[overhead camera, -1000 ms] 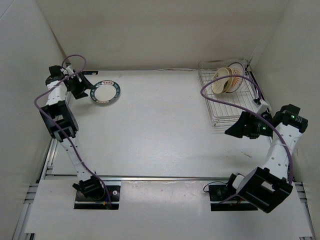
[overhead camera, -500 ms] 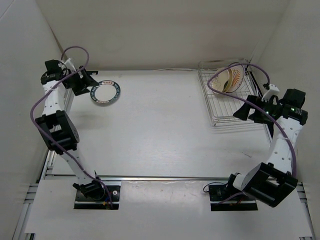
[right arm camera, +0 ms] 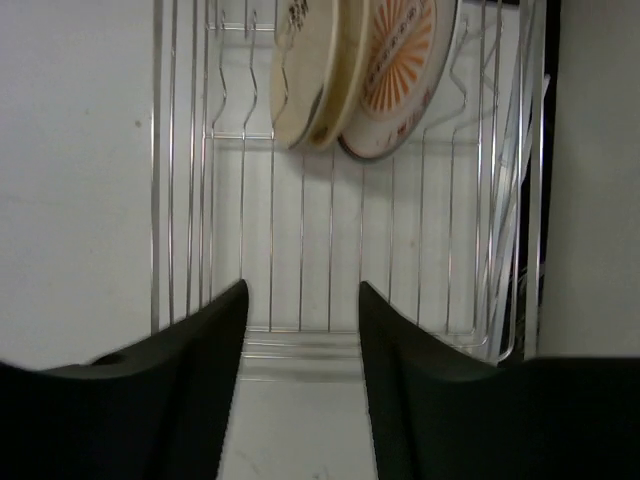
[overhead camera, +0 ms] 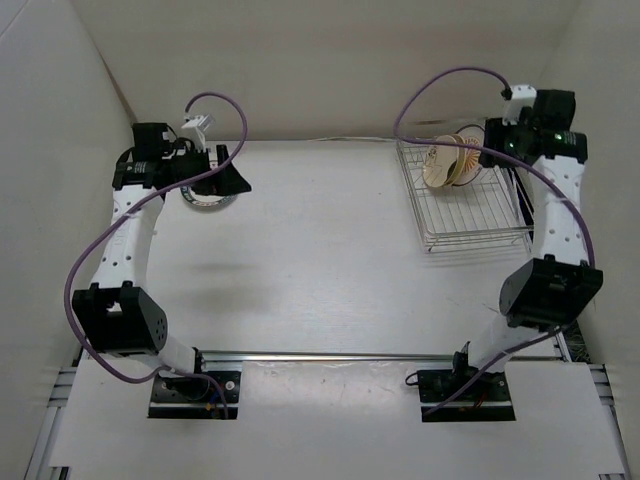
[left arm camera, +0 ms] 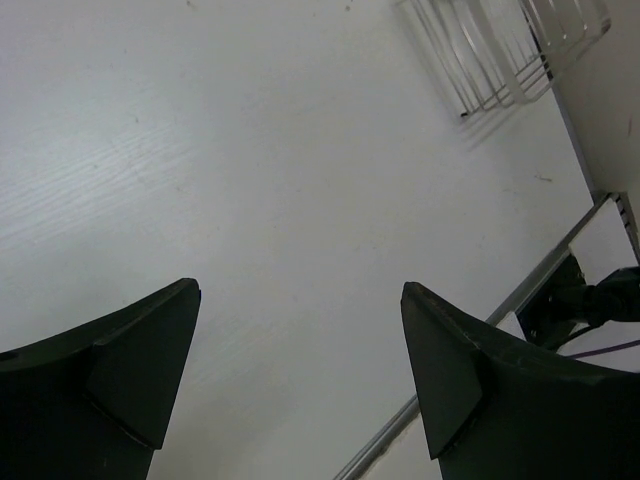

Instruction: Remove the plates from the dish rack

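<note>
At the rack's (overhead camera: 475, 215) far end, three plates (overhead camera: 452, 160) are being propped upright by prongs, the right fingers (right arm camera: 190, 400) being held parted and empty toward their rims. On the bench (overhead camera: 320, 260), the fourth plate (overhead camera: 200, 198) is being overhung by wide, empty left fingers (left arm camera: 130, 380).

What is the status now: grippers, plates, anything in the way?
Left gripper open, empty, by lettered plate on table. Right gripper open, empty, facing dish rack. Two tan plates and sunburst plate standing in rack. No obstacle seen.
</note>
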{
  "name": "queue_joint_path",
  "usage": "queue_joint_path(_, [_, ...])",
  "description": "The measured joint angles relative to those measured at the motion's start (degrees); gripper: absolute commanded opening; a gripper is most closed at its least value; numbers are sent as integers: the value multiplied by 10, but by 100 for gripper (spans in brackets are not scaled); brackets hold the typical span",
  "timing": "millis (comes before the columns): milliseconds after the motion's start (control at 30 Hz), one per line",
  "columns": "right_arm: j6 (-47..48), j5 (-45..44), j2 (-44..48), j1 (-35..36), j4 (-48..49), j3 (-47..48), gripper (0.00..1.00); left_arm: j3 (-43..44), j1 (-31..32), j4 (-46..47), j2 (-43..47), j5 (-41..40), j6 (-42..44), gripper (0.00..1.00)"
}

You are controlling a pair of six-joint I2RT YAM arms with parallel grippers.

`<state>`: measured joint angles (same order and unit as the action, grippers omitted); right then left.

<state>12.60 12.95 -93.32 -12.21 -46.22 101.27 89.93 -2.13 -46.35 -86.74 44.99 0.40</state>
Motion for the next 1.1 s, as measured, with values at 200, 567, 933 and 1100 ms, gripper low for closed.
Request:
queue_joint_path(200, [5, -65, -143, 69, -37, 210, 31, -33, 15, -34, -10, -15, 42, 92])
queue_joint_path(567, [-6, -94, -219, 80, -63, 227, 31, -22, 71, -41, -24, -113, 68, 92])
queue_joint_path(933, [-18, -91, -301, 90, -64, 235, 31, 13, 75, -41, -92, -126, 66, 92])
queue_joint_path(1100, [-19, -91, -338, 91, -63, 256, 31, 15, 75, -43, -96, -124, 62, 92])
